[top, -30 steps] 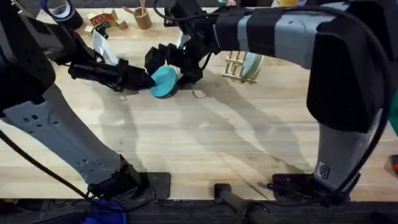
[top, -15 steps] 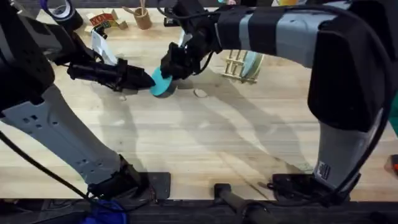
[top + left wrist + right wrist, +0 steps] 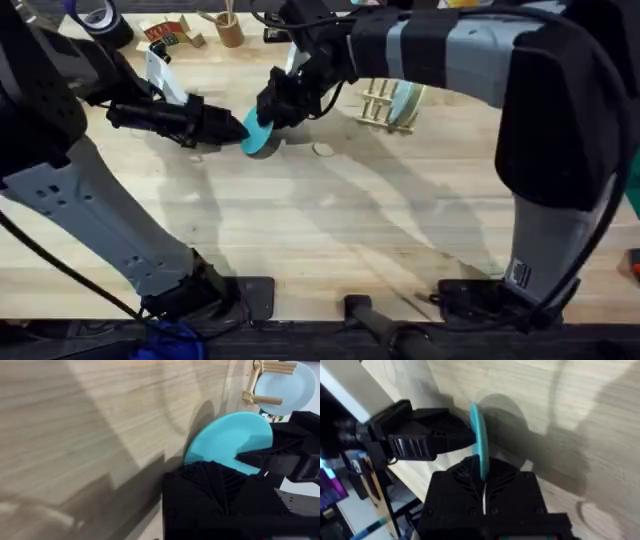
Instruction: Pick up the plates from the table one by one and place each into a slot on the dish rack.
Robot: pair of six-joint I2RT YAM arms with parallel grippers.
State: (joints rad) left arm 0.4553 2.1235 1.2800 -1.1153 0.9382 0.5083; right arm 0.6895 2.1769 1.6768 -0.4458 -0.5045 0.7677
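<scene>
Standing on edge between the two grippers, the turquoise plate [image 3: 256, 134] sits above the table [image 3: 330, 230] at about eleven o'clock from the tabletop's middle in the overhead view, most of its disc clear of the black fingers. The right gripper [image 3: 277, 108] comes at it from one o'clock, and the right wrist view shows its fingers closed narrowly on the plate's rim [image 3: 480, 455], the thin edge running straight into the slit between them. The left gripper [image 3: 232, 126] reaches in from nine o'clock with its tip against the plate's other face; whether its fingers are pinching or merely touching cannot be told, since in its own wrist view the dark body hides the plate's lower part [image 3: 227, 440]. At two o'clock from the plate stands the dish rack [image 3: 383, 105], partly behind the right arm, with a pale blue plate [image 3: 405, 103] upright among its pegs; that plate is cut off by the frame in the left wrist view [image 3: 285, 387].
</scene>
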